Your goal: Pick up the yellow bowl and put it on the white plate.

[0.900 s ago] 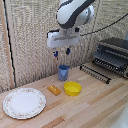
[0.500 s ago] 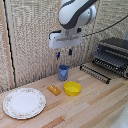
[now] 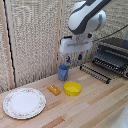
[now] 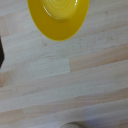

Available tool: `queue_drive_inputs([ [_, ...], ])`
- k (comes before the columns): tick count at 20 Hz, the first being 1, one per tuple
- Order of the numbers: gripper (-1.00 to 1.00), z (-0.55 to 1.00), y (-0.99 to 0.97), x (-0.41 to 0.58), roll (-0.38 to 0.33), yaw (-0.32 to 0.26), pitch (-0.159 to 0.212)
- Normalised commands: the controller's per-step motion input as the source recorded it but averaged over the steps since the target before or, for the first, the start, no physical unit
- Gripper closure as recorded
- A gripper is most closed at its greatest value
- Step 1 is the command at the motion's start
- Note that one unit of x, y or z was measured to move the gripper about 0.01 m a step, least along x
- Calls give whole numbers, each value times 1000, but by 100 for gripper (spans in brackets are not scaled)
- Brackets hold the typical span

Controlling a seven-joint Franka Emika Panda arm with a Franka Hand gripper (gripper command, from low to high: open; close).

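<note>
The yellow vessel (image 3: 72, 88), a small shallow bright-yellow bowl, sits on the wooden table near the middle. It also shows in the wrist view (image 4: 58, 15), partly cut off by the picture's edge. My gripper (image 3: 74, 58), a white block with two dark-blue fingertips, hangs well above the table, over a spot by the bowl's near edge. Its fingers are apart and hold nothing. The white plate (image 3: 24, 102) with a patterned rim lies flat at the exterior view's left, empty.
A blue cup (image 3: 63, 72) stands just behind the bowl. A small orange-yellow block (image 3: 54, 90) lies between bowl and plate. A dark metal rack and appliance (image 3: 112, 57) stand at the exterior view's right. A woven screen (image 3: 35, 40) backs the table.
My gripper has moved toward the exterior view's right and slightly lower, closer to above the bowl. The bowl, cup, block and plate have not moved.
</note>
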Motion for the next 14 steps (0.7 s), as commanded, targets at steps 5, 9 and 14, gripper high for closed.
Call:
queue_drive_inputs([
  [5,-100,-429,-491,0,52,98,77],
  [9,-100,-446,-341,-11,35,105,109],
  [14,-100,-421,-222,10,17,111,47],
])
